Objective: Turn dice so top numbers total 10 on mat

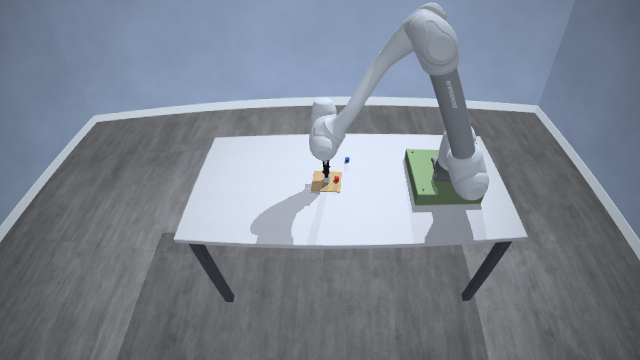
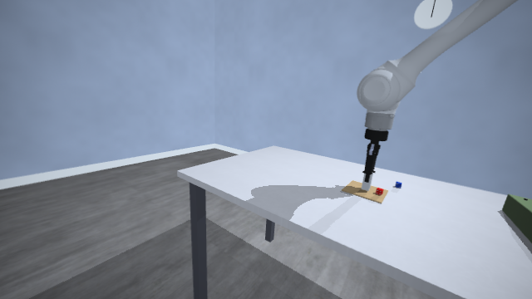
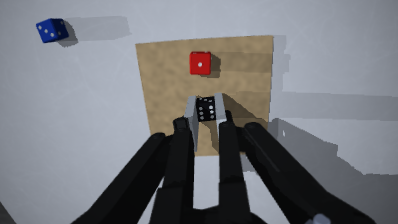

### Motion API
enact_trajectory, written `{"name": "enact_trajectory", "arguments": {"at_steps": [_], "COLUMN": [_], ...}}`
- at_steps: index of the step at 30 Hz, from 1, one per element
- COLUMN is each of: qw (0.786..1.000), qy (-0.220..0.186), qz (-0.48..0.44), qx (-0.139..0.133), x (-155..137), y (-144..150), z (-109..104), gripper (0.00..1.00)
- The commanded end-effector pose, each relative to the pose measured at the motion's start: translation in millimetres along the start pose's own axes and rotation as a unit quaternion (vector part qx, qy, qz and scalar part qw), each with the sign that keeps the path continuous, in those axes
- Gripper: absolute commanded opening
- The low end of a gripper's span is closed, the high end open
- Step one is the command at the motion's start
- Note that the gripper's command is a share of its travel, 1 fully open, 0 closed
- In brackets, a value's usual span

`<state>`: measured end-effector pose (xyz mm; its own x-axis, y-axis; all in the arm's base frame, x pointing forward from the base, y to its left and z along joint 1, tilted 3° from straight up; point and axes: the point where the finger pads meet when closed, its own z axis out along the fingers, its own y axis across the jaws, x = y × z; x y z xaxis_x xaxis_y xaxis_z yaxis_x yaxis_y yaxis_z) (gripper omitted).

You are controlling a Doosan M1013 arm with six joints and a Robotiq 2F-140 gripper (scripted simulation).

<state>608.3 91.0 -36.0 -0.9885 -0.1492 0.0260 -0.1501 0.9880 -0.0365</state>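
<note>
My gripper [image 1: 326, 179] [image 2: 366, 186] [image 3: 206, 106] points down and is shut on the black die [image 3: 206, 112]. In the wrist view the die's largest visible face has six white pips. It is over the middle of the tan mat [image 1: 332, 188] [image 2: 374, 198] [image 3: 165, 90], low down; I cannot tell whether it touches the mat. The red die [image 1: 336, 179] [image 2: 379, 191] [image 3: 200, 63] stands on the mat beside the gripper, with one pip facing the wrist camera. The blue die [image 1: 347, 160] [image 2: 398, 184] [image 3: 52, 31] lies on the table off the mat; its top number is three.
The white table [image 1: 250, 165] [image 2: 258, 170] carries the mat and the blue die. The green base block [image 1: 422, 192] [image 2: 519, 212] under the arm stands at the table's right side. The arm's shadow falls across the mat and table.
</note>
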Motion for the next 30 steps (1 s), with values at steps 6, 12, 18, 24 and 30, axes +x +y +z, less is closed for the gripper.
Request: {"name": "enact_trajectory", "arguments": {"at_steps": [6,12,18,24,30], "qw": [1.000,1.000,1.000,1.000,1.000], "qy": [0.000,0.000,0.000,0.000,0.000], "qz": [0.000,0.000,0.000,0.000,0.000], "qx": [0.000,0.000,0.000,0.000,0.000], "x": [0.0,0.0,0.0,0.0,0.0], "y": [0.0,0.0,0.0,0.1,0.1], "z": [-0.1,0.0,0.9,2.4,3.6], "gripper": [0.09,0.09,0.09,0.09,0.09]}}
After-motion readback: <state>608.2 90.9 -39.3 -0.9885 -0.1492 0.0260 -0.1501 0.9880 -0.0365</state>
